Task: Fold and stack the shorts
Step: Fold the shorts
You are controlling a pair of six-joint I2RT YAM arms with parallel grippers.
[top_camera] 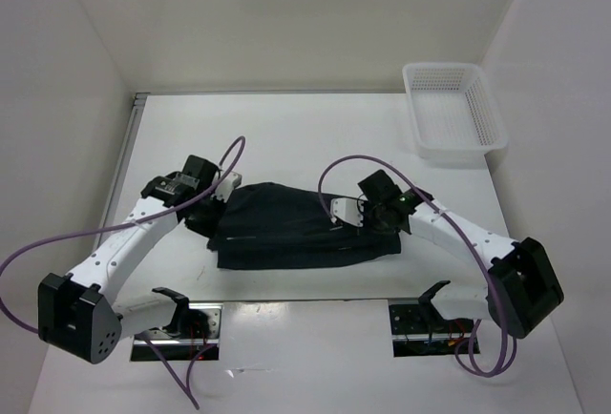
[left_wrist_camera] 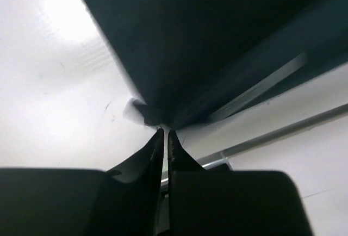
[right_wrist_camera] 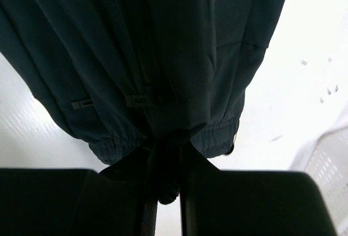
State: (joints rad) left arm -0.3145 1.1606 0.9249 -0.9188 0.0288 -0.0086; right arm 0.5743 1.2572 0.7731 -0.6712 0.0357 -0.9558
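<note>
The black shorts (top_camera: 301, 228) lie folded lengthwise across the middle of the table. My left gripper (top_camera: 212, 208) is at their left end. In the left wrist view its jaws (left_wrist_camera: 165, 133) are all but closed, with the cloth's edge (left_wrist_camera: 217, 45) and a small pale mark (left_wrist_camera: 133, 111) right at the tips. My right gripper (top_camera: 374, 216) is at the right end. In the right wrist view it (right_wrist_camera: 167, 160) is shut on a bunch of the gathered waistband (right_wrist_camera: 212, 138), and the cloth hangs spread above the fingers.
A white mesh basket (top_camera: 453, 113) stands at the back right corner; its edge shows in the right wrist view (right_wrist_camera: 326, 165). White walls enclose the table on three sides. Purple cables loop from both arms.
</note>
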